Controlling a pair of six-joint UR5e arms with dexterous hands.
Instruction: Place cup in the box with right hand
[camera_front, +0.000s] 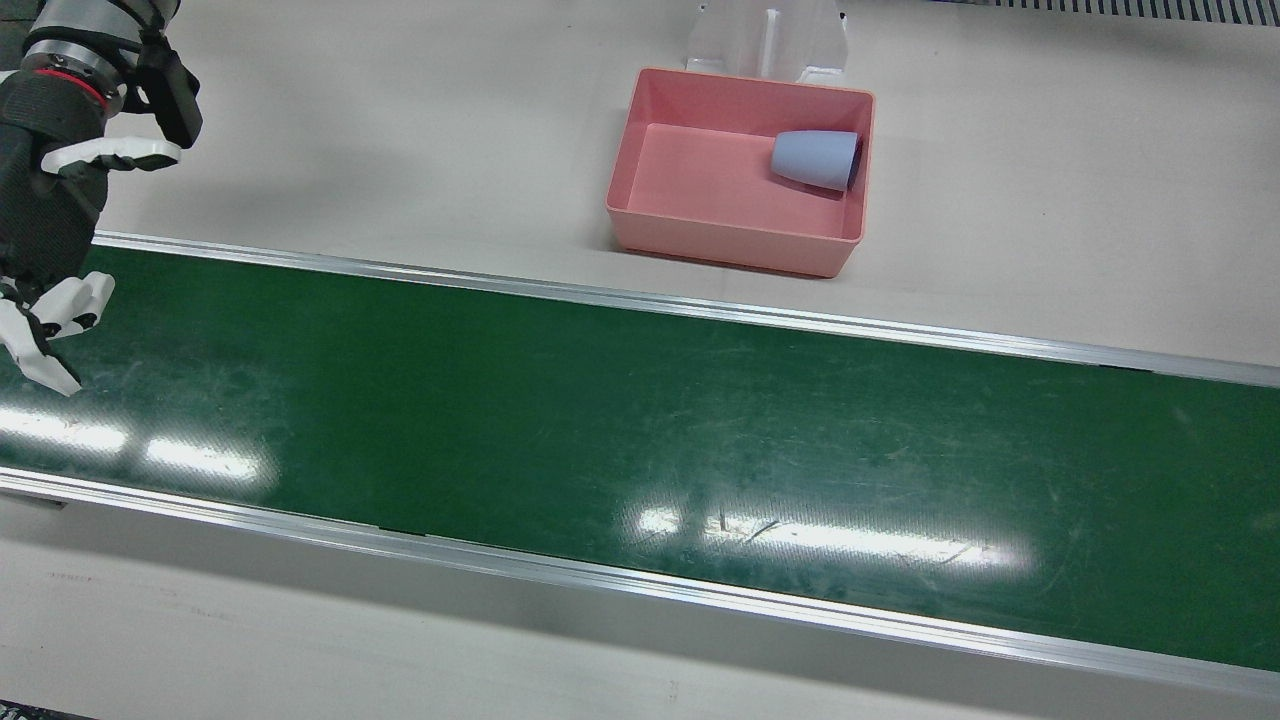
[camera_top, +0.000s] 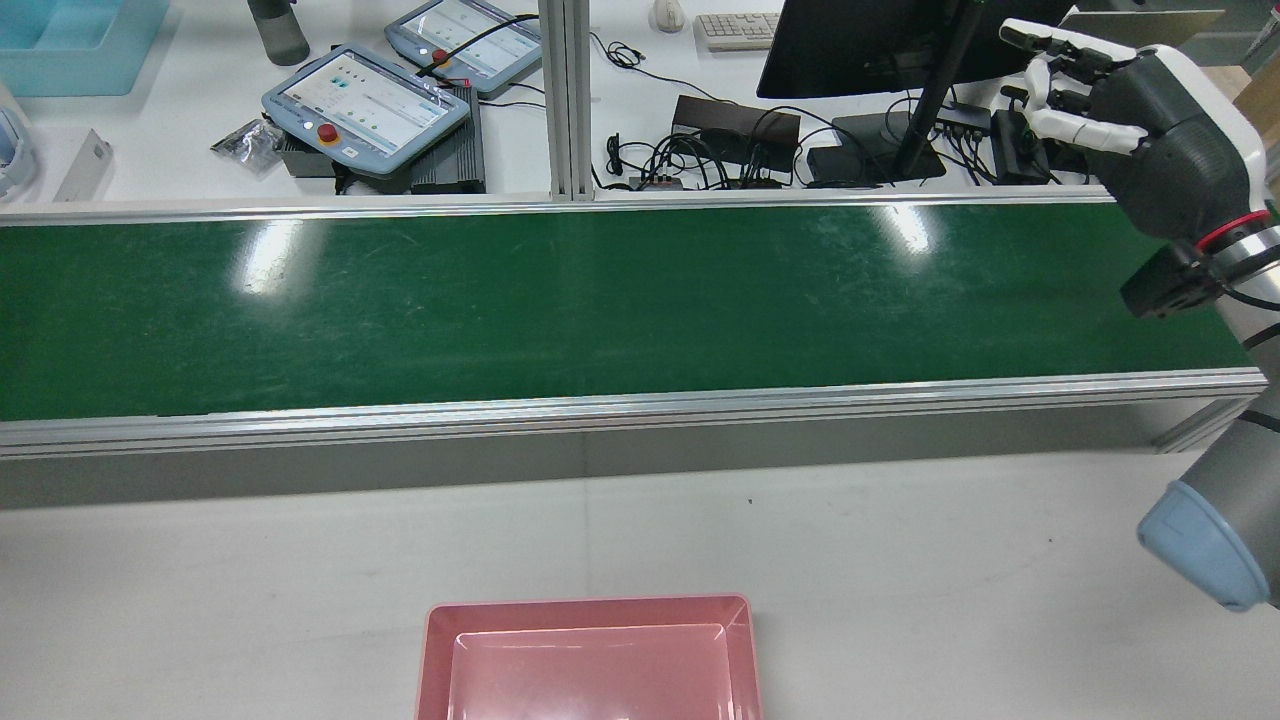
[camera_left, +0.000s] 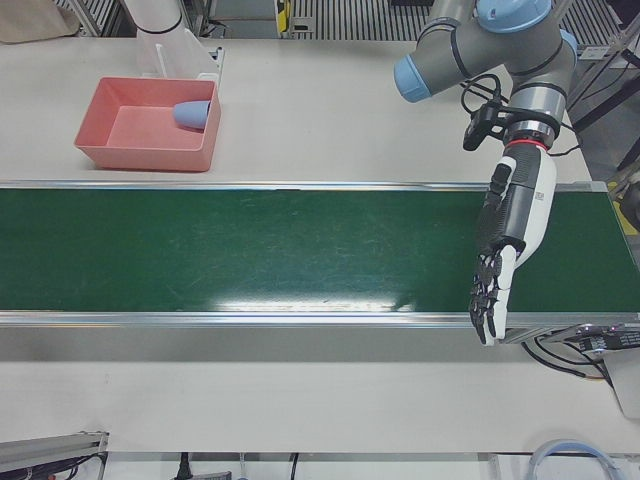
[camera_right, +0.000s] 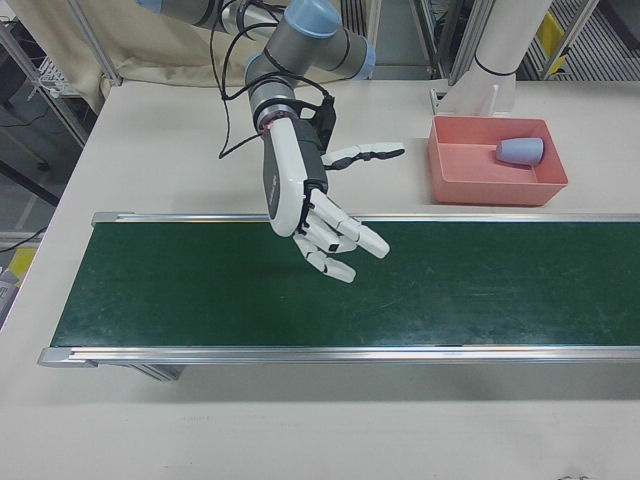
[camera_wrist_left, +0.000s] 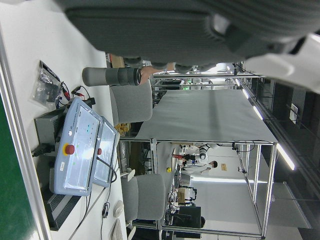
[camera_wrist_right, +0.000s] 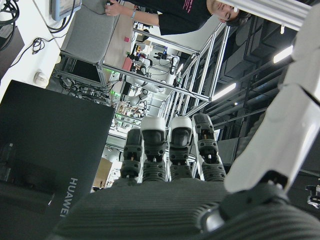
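Your table (camera_front: 400, 150) is one, and across it runs one green belt (camera_front: 640, 420), bare from the left edge of the front view to the right. Upper centre in that view sits the one pink box (camera_front: 735, 250), and the only cup (camera_front: 815, 158), pale blue, already lies on its side inside it, close to the box's right wall with its mouth turned toward that wall. By my reading the placing itself is done and you are at the closing step. Two hands show. Your right hand (camera_right: 320, 215), left of centre in the right-front view, hangs over the belt with fingers spread and nothing in them, well apart from the box. Your left hand (camera_left: 505, 250), at the right of the left-front view, points nearly level above the belt's near edge, fingers straight and empty. The next move probably calls for nothing delicate: keep the right hand away from the box so the cup is not disturbed.
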